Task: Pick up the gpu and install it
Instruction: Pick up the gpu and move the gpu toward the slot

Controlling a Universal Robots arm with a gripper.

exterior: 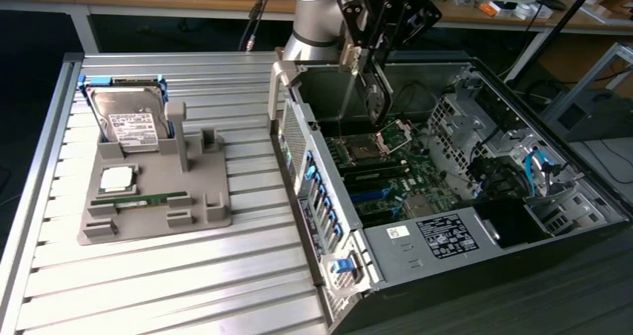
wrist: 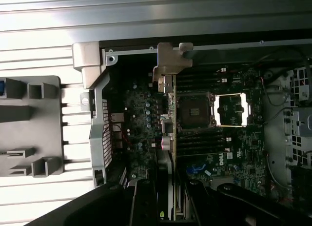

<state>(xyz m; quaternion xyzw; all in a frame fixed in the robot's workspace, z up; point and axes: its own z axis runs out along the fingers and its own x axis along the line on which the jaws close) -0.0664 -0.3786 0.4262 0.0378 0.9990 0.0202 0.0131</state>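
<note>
Ribbed metal table [exterior: 148, 276] spans the foreground. On the exterior view's left you have a grey fixture [exterior: 203, 216] carrying a hard drive [exterior: 129, 120], a processor [exterior: 117, 178] and a green memory stick [exterior: 138, 200]. To the exterior view's right lies an open computer case [exterior: 327, 224], motherboard [exterior: 396, 179] exposed. Your gripper [exterior: 364, 50] hangs above it, jaws pinching the gpu [exterior: 374, 98], which hangs edge-on over the motherboard near the processor socket [exterior: 356, 151].

The gripper [wrist: 170, 204] is black, the gpu [wrist: 171, 118] in it dark with a pale metal edge, the motherboard [wrist: 234, 153] beneath dark green.
</note>
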